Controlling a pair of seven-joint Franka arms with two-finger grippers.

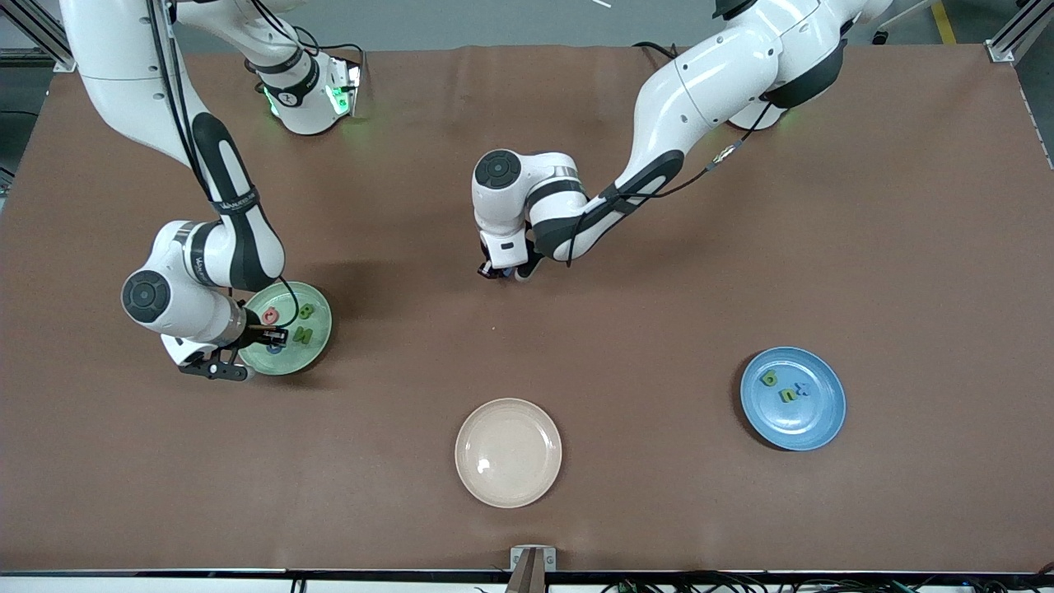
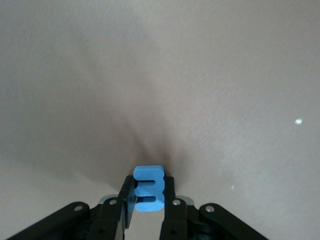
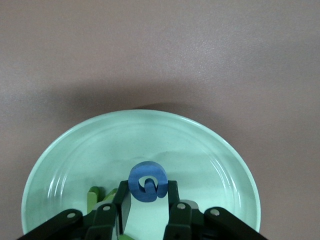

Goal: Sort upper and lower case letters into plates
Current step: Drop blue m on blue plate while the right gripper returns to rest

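You have the left gripper (image 1: 504, 270) low over bare brown table (image 1: 626, 329) near its middle, fingers clamped on a light blue letter (image 2: 148, 188) shaped like an E. The right gripper (image 1: 276, 336) sits over the mint green plate (image 1: 317, 350) at the right arm's end of the table, pinching a dark blue letter (image 3: 147, 181), a rounded looped form. In that plate you also see a pink letter (image 1: 271, 315) and two green letters (image 1: 304, 323). The blue plate (image 1: 815, 428), toward the left arm's end, carries two green letters (image 1: 778, 386) and a blue one (image 1: 803, 389). The cream plate (image 1: 508, 486) lies nearest the front camera, between the two. No readable brand or label shows.
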